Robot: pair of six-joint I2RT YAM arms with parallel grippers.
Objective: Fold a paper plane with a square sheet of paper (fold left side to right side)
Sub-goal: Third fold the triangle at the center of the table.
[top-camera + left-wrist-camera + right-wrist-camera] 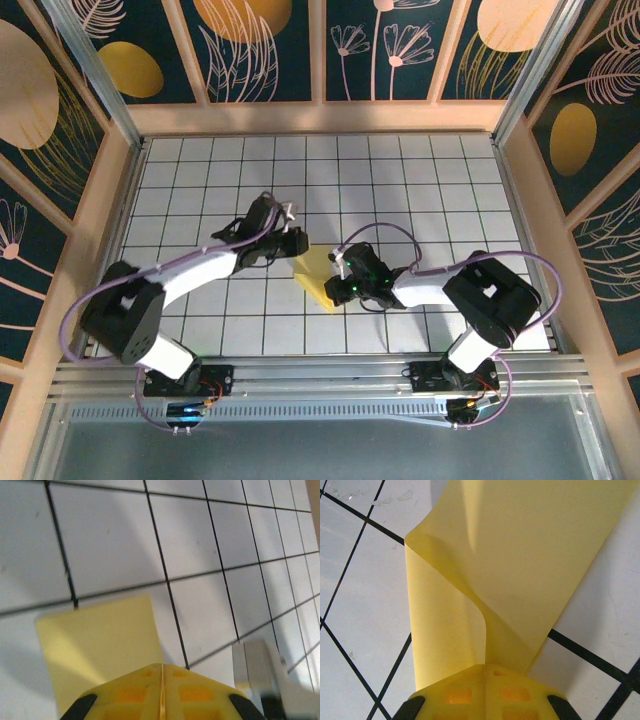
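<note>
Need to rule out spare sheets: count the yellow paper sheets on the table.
1. The square sheet of paper lies on the tiled table between the left gripper and the right gripper, partly curled over. More could be hidden under the arms.

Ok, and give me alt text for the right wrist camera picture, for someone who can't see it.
A thin bright yellow square sheet of paper curls over in a soft loop and runs down into the right claw, whose yellow fingers are closed on it at the bottom edge. Behind lies a white table gridded with black lines.
</note>
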